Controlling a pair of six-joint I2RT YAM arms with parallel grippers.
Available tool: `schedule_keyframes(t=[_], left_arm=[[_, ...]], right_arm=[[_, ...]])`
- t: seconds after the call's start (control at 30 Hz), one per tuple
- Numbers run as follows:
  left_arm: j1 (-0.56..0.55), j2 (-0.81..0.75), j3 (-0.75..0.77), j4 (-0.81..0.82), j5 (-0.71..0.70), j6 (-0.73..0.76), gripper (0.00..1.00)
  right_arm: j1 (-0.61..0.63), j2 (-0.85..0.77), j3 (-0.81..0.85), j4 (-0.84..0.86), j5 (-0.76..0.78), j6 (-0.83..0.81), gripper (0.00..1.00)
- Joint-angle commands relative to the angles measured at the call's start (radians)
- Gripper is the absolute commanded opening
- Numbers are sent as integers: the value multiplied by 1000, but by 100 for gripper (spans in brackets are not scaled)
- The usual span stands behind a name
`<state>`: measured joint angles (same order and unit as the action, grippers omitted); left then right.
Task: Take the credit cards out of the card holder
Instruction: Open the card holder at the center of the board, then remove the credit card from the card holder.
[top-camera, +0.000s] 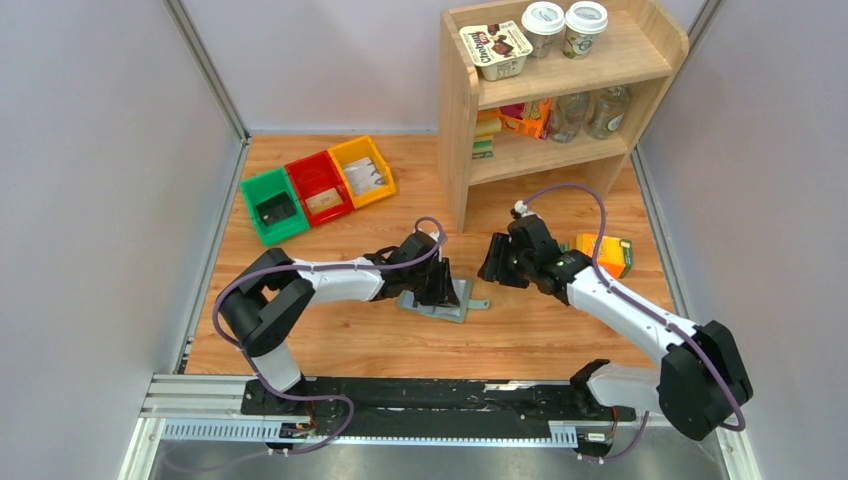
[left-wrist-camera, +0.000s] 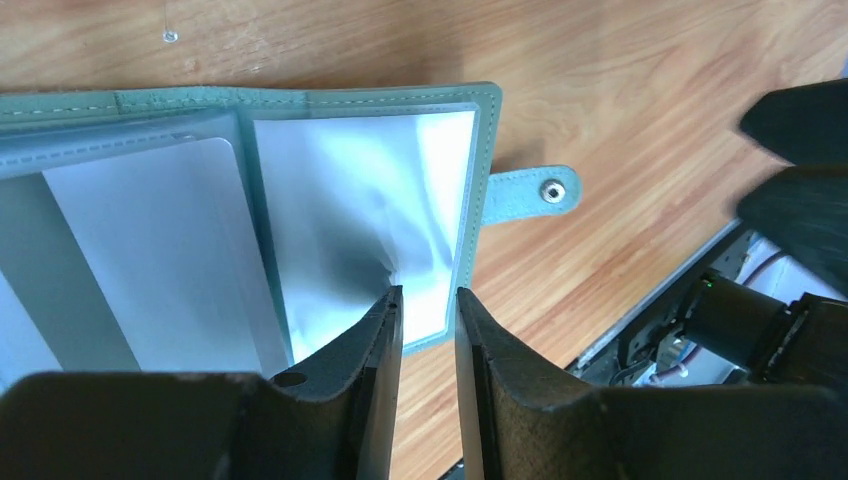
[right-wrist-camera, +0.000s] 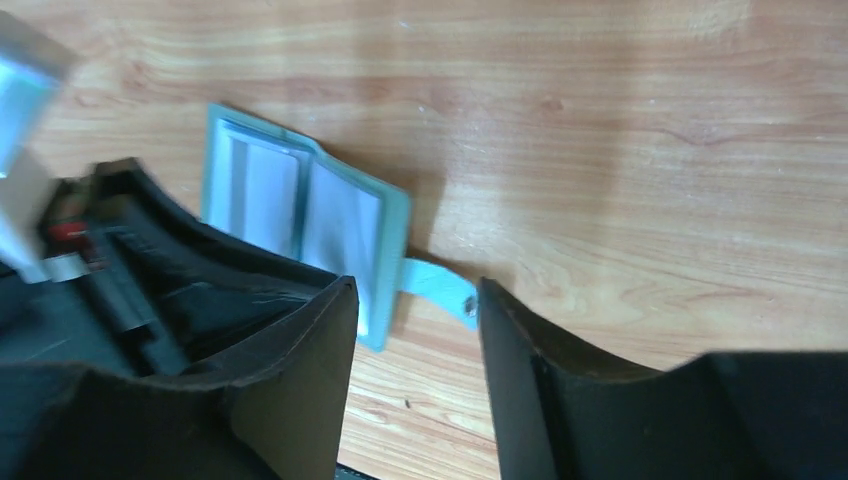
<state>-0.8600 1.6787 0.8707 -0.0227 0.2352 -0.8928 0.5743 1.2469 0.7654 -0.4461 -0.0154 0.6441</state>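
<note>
The card holder (top-camera: 458, 301) lies open and flat on the wooden table, its snap tab (top-camera: 481, 303) pointing right. In the left wrist view its grey-green leaves (left-wrist-camera: 480, 160) frame clear sleeves over pale panels (left-wrist-camera: 150, 260); I cannot tell which of these are credit cards. My left gripper (top-camera: 438, 288) hangs over the holder. Its jaws (left-wrist-camera: 428, 292) stand a narrow gap apart at the right leaf's near edge, with bare wood showing between them. My right gripper (top-camera: 497, 263) hovers just right of the holder, open and empty (right-wrist-camera: 417, 284), with the holder (right-wrist-camera: 300, 200) and tab (right-wrist-camera: 440, 285) beyond its tips.
A wooden shelf (top-camera: 455, 120) stands at the back right with cups, a tub, bottles and cartons. Green (top-camera: 272, 205), red (top-camera: 320, 187) and yellow (top-camera: 362, 170) bins sit at the back left. An orange carton (top-camera: 605, 252) lies right of my right gripper.
</note>
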Motion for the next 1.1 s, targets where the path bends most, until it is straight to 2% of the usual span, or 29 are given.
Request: schedule_keyframes(t=[0.0, 0.2, 0.37, 0.57, 0.7, 0.87, 1.07], left_arm=[[-7, 41, 13, 64, 24, -8, 33], [-8, 24, 2, 73, 23, -6, 31], [-8, -22, -18, 73, 16, 0, 30], [-7, -112, -41, 29, -13, 20, 31], [10, -198, -64, -55, -54, 41, 38], [88, -295, -119, -138, -118, 52, 49], [154, -280, -99, -224, -174, 135, 50]], right_arm=[[-2, -66, -11, 78, -21, 23, 46], [-2, 15, 6, 205, -210, 28, 30], [-2, 155, 9, 317, -319, 52, 22], [-1, 299, -6, 371, -351, 59, 20], [-1, 359, -29, 374, -350, 48, 19], [-2, 382, -66, 385, -343, 46, 19], [-2, 356, -68, 388, -347, 52, 19]])
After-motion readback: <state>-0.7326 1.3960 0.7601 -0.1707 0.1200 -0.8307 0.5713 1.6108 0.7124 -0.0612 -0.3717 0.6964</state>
